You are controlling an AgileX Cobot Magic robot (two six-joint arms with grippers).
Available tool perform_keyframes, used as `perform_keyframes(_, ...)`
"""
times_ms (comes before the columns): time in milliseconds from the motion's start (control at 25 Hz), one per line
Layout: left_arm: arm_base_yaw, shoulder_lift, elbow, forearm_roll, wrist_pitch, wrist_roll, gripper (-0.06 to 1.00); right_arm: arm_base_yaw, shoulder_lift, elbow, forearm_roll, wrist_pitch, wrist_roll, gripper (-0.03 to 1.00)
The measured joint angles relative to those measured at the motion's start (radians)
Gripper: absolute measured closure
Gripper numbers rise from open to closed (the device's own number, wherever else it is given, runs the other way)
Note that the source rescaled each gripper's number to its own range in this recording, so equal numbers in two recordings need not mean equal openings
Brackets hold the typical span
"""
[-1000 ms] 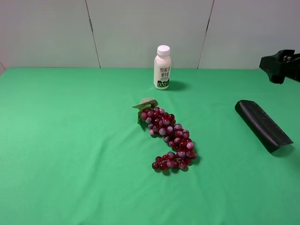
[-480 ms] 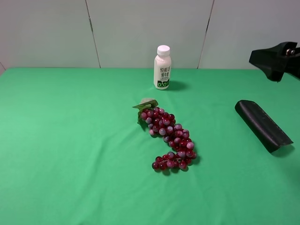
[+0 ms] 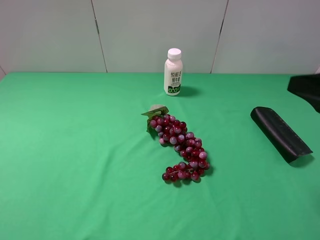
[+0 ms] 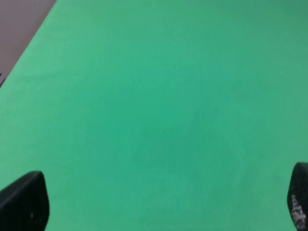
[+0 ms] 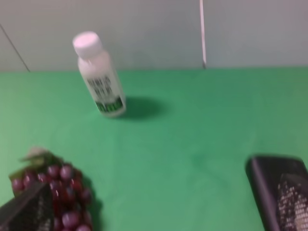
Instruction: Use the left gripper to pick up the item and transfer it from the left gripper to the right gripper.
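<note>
The item, a long flat black case point(image 3: 280, 133), lies on the green cloth at the right, with no gripper touching it. Part of it also shows in the right wrist view point(image 5: 260, 175), behind one fingertip point(image 5: 294, 202). My right gripper point(image 5: 161, 214) is open and empty, its two textured fingertips far apart. In the high view a black part of the right arm point(image 3: 306, 90) shows at the right edge, above and behind the case. My left gripper point(image 4: 161, 211) is open and empty over bare green cloth. It is out of the high view.
A bunch of red-purple grapes point(image 3: 180, 147) lies in the middle of the green table point(image 3: 75, 150). A white bottle with a green label point(image 3: 173, 72) stands upright at the back. Both also show in the right wrist view: grapes point(image 5: 55, 190), bottle point(image 5: 99, 74).
The right arm's black end first shifted a little left, then dropped lower and back toward the right edge. The case, grapes and bottle have not moved.
</note>
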Motion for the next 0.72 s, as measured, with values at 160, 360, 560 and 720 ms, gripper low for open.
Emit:
perform_keyframes(160,0.000,0.000,0.000,0.000,0.000,0.000,-0.06,0.000,-0.062,-0.035,-0.162,0.147,0.142,-0.03)
perform_keyframes(360,0.000,0.000,0.000,0.000,0.000,0.000,-0.06,0.000,-0.071,-0.129,-0.236,0.312,0.200,-0.03)
perform_keyframes(560,0.000,0.000,0.000,0.000,0.000,0.000,-0.06,0.000,-0.072,-0.148,-0.252,0.462,0.208,-0.03)
perform_keyframes(720,0.000,0.000,0.000,0.000,0.000,0.000,-0.06,0.000,-0.090,-0.148,-0.259,0.537,0.216,-0.03)
